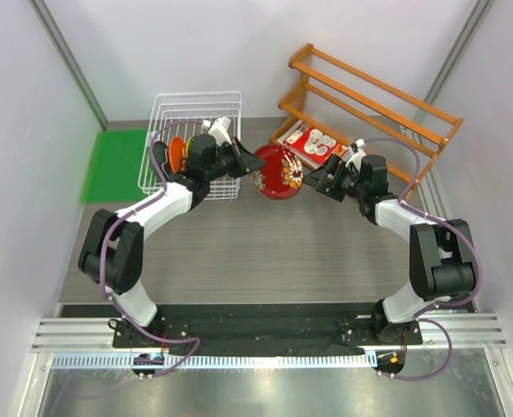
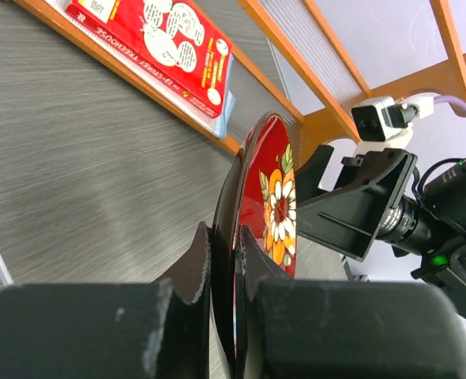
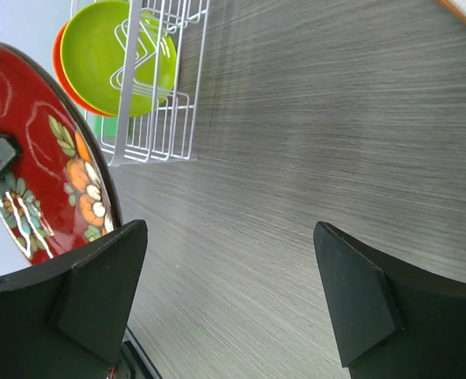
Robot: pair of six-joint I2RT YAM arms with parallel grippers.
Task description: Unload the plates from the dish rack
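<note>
My left gripper (image 1: pixel 255 162) is shut on the rim of the dark red patterned plate (image 1: pixel 278 172) and holds it roughly flat above the table, just right of the white wire dish rack (image 1: pixel 196 113). In the left wrist view the fingers (image 2: pixel 193 260) clamp the plate (image 2: pixel 271 197) from both sides. My right gripper (image 1: pixel 320 181) is open and empty, close to the plate's right side; the plate (image 3: pixel 35 166) sits beside its left finger. The lime green plate (image 3: pixel 118 51) and the orange plate (image 3: pixel 59 59) stand in the rack (image 3: pixel 158 118). The blue-grey plate is hidden.
An orange-brown wooden slatted shelf (image 1: pixel 374 95) stands at the back right with a red-and-white packet (image 1: pixel 316 143) on its lowest level. A green mat (image 1: pixel 113 165) lies left of the rack. White walls close in both sides.
</note>
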